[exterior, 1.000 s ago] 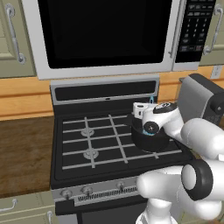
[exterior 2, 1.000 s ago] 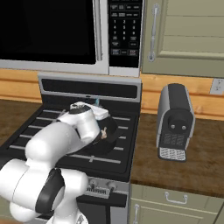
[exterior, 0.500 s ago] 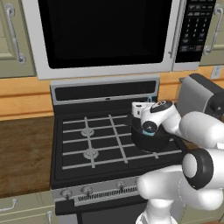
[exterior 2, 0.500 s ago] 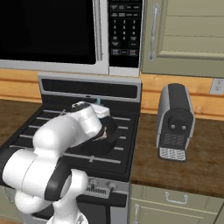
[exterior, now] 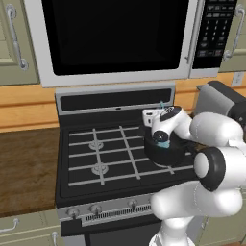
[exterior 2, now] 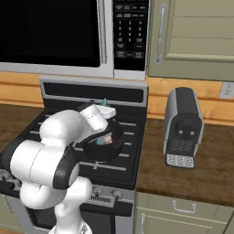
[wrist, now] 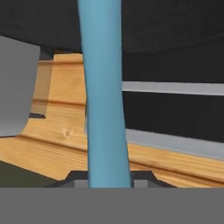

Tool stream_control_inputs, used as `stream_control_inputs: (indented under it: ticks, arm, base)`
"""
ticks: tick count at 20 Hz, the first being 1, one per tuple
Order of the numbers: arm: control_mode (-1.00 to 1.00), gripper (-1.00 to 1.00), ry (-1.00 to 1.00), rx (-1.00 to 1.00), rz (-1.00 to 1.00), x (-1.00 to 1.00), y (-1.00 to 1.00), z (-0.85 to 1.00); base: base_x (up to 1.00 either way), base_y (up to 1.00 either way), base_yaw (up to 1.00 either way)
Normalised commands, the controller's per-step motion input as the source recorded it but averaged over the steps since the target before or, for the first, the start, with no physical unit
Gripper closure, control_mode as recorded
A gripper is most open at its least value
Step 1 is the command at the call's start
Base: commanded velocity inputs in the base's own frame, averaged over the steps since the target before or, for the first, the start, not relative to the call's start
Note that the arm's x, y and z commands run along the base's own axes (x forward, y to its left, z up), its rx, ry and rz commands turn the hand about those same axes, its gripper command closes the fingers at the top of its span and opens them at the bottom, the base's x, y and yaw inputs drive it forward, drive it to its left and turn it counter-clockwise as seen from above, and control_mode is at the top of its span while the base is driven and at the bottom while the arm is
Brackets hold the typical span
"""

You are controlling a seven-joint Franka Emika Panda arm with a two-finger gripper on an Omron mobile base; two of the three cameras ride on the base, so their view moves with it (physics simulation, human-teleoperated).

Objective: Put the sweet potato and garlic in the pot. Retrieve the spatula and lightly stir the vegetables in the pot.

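The black pot (exterior: 168, 154) (exterior 2: 101, 151) sits on the stove's front right burner. My hand reaches down over it, and my gripper (wrist: 109, 177) is shut on the light blue spatula (wrist: 104, 96), whose slim handle rises straight up between the fingertips (wrist: 77, 176). The handle's tip pokes out above the hand (exterior: 161, 103) (exterior 2: 104, 101). Small orange and bluish bits (exterior 2: 108, 139) show inside the pot, but I cannot tell them apart. The sweet potato and garlic are in the pot.
A grey coffee machine (exterior 2: 183, 128) (exterior: 218, 98) stands on the wooden counter right of the stove. The microwave (exterior: 115, 38) hangs low above the burners. The left grates (exterior: 98, 153) are bare, with brown counter (exterior: 26, 168) beyond.
My hand, holding the spatula, has shifted slightly toward the back of the pot and a little higher. The pot has stayed in place.
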Motion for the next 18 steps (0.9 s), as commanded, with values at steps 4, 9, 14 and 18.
stream_control_inputs:
  ticks: [4,9,14,18]
  arm:
    - [-1.00,1.00,-0.19,-0.01,0.00,0.27,0.00,-0.23]
    - [-1.00,1.00,-0.21,0.01,0.00,-0.19,0.00,0.00]
    - [-1.00,1.00,-0.13,0.00,0.00,-0.58,0.00,0.25]
    - [-1.00,1.00,-0.08,0.00,0.00,-0.02,0.00,0.26]
  base:
    - [0.00,0.00,0.00]
    - [0.00,0.00,0.00]
    - [0.00,0.00,0.00]
    - [0.00,0.00,0.00]
